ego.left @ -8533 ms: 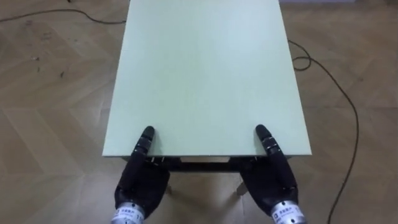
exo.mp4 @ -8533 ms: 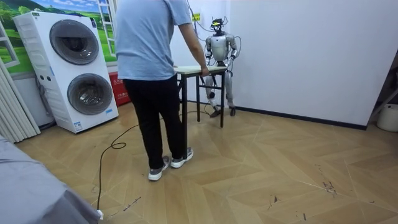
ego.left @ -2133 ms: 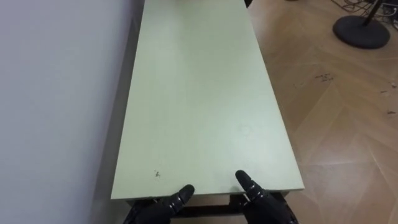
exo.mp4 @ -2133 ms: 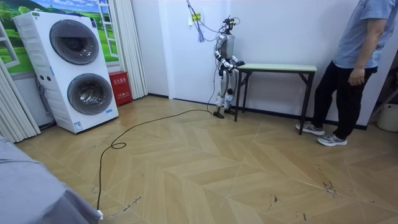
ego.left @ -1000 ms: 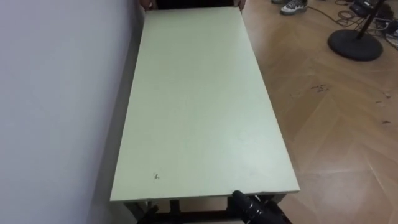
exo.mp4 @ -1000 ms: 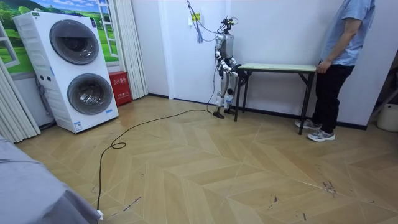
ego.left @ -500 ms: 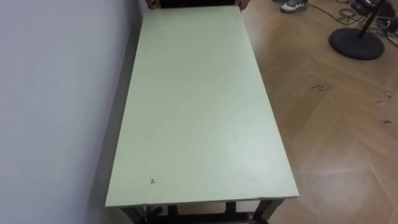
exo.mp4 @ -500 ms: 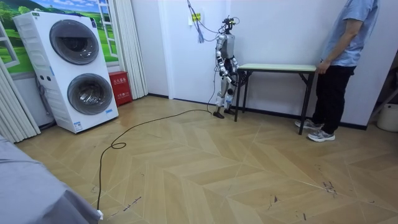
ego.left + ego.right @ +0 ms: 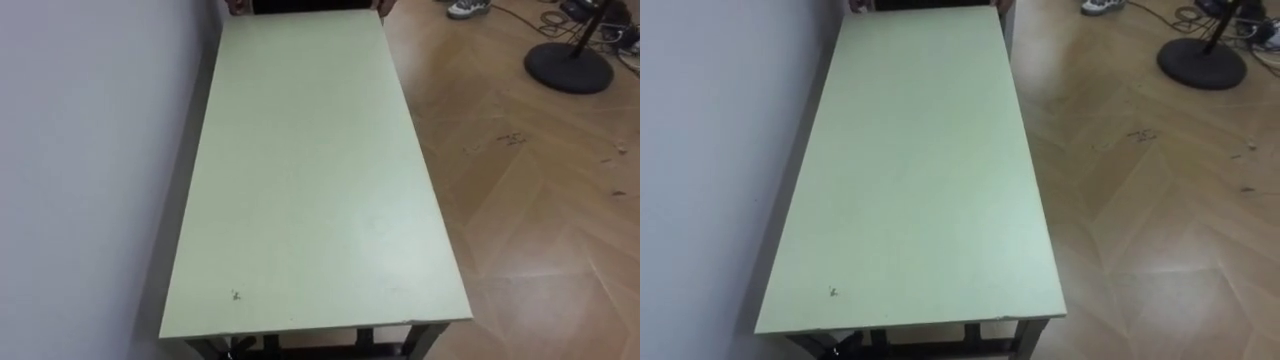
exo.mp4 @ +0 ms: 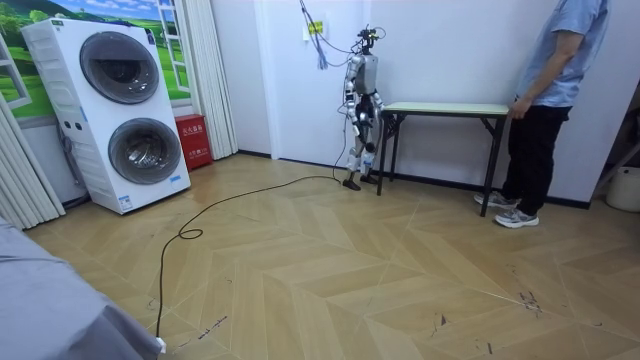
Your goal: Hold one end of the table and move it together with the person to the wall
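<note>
The long table with a pale green top (image 9: 310,170) stands lengthwise against the white wall, and I look down on it from its near short end. At the far end a person's hands (image 9: 384,10) rest on the two corners of the top. In the room view the table (image 10: 440,108) stands on its dark legs, with me upright at its left end and the person (image 10: 555,90) at its right end. My right hand (image 10: 366,108) is low by the table's near end and too small to read, as is my left beside it.
The white wall (image 9: 90,150) runs along the table's left side. Wooden floor lies open to the right, with a round black stand base (image 9: 568,68) and cables at the far right. A stacked washer and dryer (image 10: 110,110) and a floor cable (image 10: 230,205) are farther off.
My fingertips, not clear in the eye view a second ago, are still not clear. The whole picture has shifted slightly. The person stays at the far end.
</note>
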### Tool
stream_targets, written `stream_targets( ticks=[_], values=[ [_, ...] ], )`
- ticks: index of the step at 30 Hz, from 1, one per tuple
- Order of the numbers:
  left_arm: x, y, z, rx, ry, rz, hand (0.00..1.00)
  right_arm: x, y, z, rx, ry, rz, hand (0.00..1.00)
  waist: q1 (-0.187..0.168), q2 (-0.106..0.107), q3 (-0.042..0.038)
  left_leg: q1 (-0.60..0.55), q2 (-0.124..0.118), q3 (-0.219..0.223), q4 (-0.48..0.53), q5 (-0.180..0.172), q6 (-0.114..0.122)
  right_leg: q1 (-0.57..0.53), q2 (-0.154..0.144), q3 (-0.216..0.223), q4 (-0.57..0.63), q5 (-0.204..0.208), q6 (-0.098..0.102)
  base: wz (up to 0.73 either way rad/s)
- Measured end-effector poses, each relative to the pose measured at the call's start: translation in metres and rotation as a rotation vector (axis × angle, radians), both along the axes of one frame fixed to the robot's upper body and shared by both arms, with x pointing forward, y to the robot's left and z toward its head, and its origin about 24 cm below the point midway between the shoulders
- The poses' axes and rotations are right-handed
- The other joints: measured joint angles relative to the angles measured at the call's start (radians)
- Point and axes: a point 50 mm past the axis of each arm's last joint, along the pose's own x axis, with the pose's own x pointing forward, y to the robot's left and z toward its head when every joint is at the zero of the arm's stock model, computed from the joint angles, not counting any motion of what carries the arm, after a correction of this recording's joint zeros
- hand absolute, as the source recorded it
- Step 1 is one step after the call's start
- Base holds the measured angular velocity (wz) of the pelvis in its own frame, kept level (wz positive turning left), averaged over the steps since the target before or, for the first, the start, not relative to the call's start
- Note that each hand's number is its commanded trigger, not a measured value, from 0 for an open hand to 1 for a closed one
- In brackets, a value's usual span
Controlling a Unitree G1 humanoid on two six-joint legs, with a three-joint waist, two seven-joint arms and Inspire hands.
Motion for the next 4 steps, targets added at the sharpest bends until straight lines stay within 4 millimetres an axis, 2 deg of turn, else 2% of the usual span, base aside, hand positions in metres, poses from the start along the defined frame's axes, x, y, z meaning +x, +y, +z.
stream_targets(
  ticks=[4],
  values=[
    [-0.0032,0.0037,-0.0017,0.018,0.014,0.032,0.0,-0.0069,0.0026,-0.0033,-0.028,0.07,0.027,0.0,0.003,-0.003,-0.0015,0.003,0.005,0.01,-0.001,0.0,-0.005,-0.002,0.002,0.004,-0.001,0.0,0.0,-0.04]
  ],
)
